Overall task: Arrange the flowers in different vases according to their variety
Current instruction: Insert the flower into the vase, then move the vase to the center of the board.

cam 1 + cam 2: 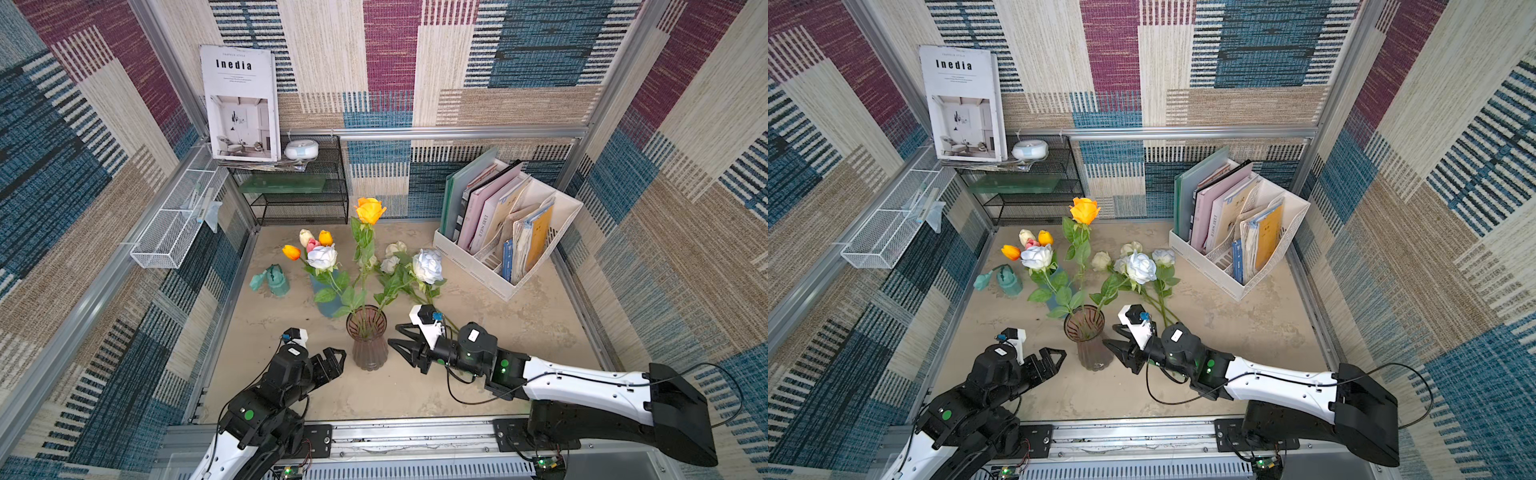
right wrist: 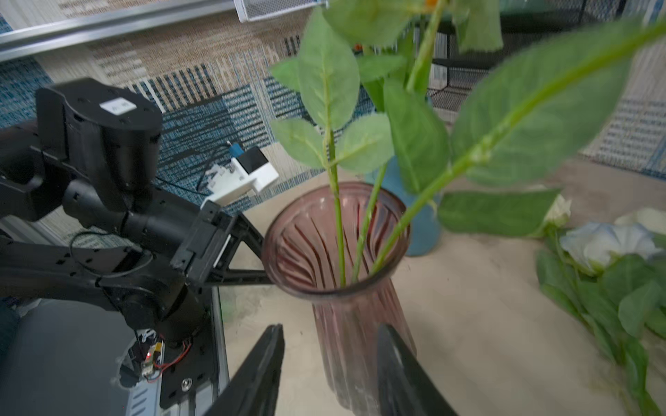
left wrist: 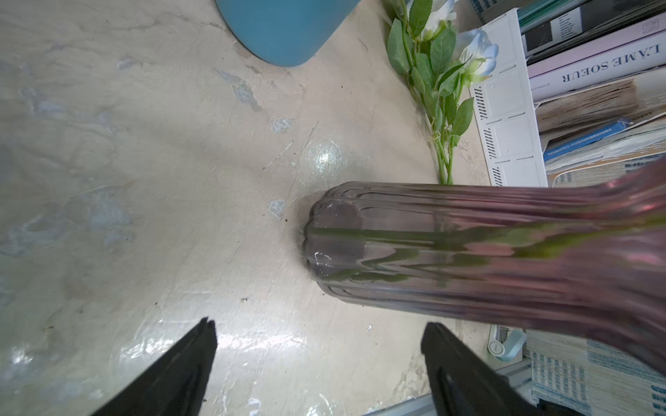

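The purple ribbed glass vase [image 1: 368,345] [image 2: 346,324] stands front centre and holds three stems: an orange rose [image 1: 369,210] and two pale-blue roses [image 1: 322,257] [image 1: 428,266]. Behind it the blue vase [image 1: 325,302] [image 3: 288,28] holds small tulips [image 1: 325,238]. More white roses [image 1: 390,264] [image 3: 475,54] lie on the table to the right. My right gripper [image 1: 393,333] [image 2: 331,327] is open just right of the purple vase, with nothing between its fingers. The left gripper [image 1: 336,358] [image 3: 320,322] stands wide open on the vase's left, clear of the glass.
A small teal watering can [image 1: 274,280] sits left of the blue vase. A white file rack of books [image 1: 469,266] stands at the back right. A black mesh shelf [image 1: 299,199] is against the back wall, and a white wire basket [image 1: 174,232] hangs on the left wall.
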Tool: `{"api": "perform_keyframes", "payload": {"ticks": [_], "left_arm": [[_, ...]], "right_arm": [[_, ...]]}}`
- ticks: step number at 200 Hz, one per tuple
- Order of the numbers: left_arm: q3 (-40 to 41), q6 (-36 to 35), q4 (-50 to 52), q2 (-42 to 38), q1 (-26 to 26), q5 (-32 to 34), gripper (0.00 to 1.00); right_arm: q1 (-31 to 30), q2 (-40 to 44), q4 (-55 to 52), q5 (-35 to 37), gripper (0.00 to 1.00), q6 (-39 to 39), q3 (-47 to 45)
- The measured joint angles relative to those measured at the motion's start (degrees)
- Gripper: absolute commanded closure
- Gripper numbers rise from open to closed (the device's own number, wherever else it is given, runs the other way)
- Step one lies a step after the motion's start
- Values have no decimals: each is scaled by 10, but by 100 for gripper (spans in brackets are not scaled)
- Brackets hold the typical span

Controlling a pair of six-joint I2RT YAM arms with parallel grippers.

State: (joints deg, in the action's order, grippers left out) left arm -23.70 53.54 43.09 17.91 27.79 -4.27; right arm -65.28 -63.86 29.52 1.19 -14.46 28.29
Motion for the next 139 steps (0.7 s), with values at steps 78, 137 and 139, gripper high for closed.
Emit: {"api": "perform_keyframes", "payload": {"ticks": [78,137,139], "left_arm": [[13,5,-18,-8,0,1,7],[4,2,-9,-20,0,14,8],[4,2,-9,-21,0,14,8]], "right_arm": [[-2,-180,109,-4,57,-39,-58],[-5,-289,180,-4,57,-42,-11],[-5,-293,182,-4,57,-42,-9]]}}
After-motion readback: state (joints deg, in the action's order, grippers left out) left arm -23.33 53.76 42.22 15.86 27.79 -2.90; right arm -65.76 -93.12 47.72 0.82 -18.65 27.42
